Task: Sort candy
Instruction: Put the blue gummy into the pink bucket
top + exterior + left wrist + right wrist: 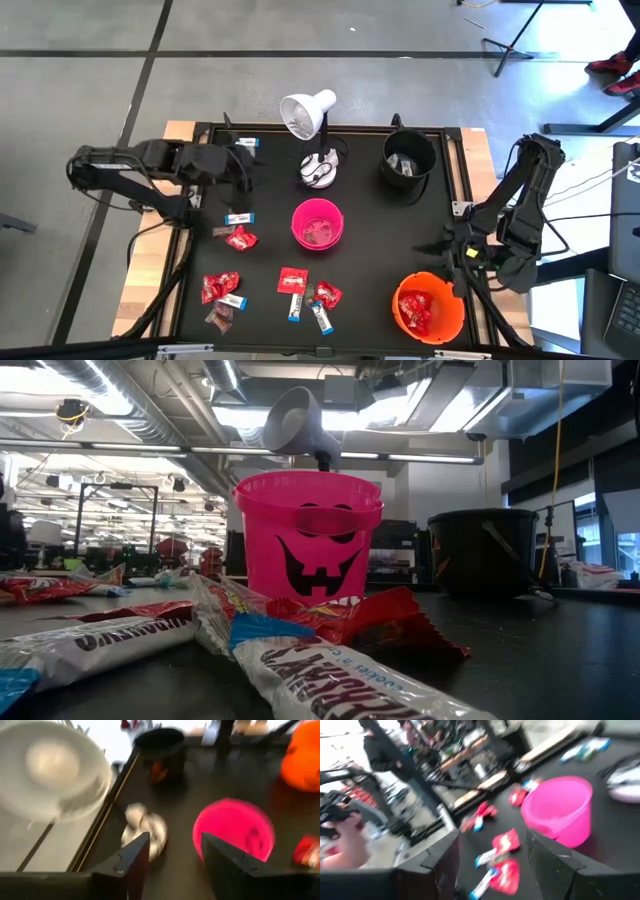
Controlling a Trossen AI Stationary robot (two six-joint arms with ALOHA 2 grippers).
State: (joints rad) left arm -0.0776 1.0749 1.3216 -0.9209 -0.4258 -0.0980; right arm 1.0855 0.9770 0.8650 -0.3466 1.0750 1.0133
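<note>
Red and white candy mostly lies loose near the table's front-left edge; some fills the three buckets. Both grippers, left gripper and right gripper, hover open, empty.

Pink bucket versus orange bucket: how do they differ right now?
The pink bucket stands mid-table near the lamp base; the orange bucket stands at the table's corner beside the right tool. The pink one holds a few dark pieces; the orange one holds shiny red packets. Both are upright, open-topped and round.
</note>
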